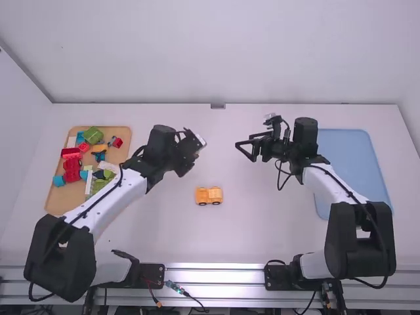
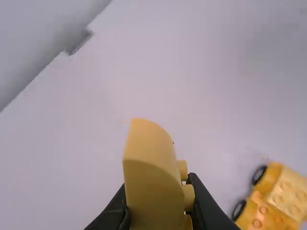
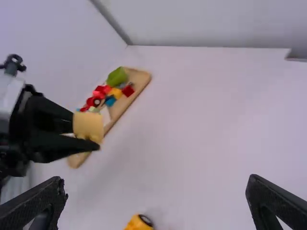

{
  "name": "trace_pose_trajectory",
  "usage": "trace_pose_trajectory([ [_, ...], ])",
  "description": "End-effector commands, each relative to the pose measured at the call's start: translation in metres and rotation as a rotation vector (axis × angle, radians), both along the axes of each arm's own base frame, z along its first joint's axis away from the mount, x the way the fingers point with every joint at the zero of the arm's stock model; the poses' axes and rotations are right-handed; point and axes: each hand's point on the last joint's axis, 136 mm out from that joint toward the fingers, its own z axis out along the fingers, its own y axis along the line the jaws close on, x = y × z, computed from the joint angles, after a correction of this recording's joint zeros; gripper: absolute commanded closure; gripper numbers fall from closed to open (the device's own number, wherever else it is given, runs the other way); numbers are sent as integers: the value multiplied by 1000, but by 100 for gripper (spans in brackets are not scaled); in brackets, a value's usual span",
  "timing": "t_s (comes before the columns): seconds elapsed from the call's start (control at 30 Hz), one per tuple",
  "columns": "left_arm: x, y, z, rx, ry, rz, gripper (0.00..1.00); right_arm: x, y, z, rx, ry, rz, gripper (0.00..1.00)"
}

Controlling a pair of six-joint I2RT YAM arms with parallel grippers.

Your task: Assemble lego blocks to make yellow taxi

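Clamping yellow block [image 2: 151, 163] in left gripper [image 2: 158, 196], likely for topping toy car [image 1: 209, 195]; holding right gripper [image 3: 157, 186] wide open, empty.

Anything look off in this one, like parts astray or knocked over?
Slightly: a teal block sits right at the left rim of the wooden tray and seems to overhang it. Otherwise nothing stands out; the yellow car is upright on its wheels.

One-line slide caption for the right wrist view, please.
Left gripper holds a yellow block, seen past the open right gripper.
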Motion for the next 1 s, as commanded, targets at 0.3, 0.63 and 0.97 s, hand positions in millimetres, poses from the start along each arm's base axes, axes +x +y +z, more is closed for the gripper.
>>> trace_pose_trajectory([
  [0.3,-28,-46,17,192,-223,-314,99,-37,44,-6,-21,121,119,3],
  [0.63,-32,-54,15,321,-265,-267,98,-46,52,-11,-35,134,145,14],
  [0.97,-30,-52,17,372,-292,-216,98,-53,65,-14,-56,133,165,34],
])
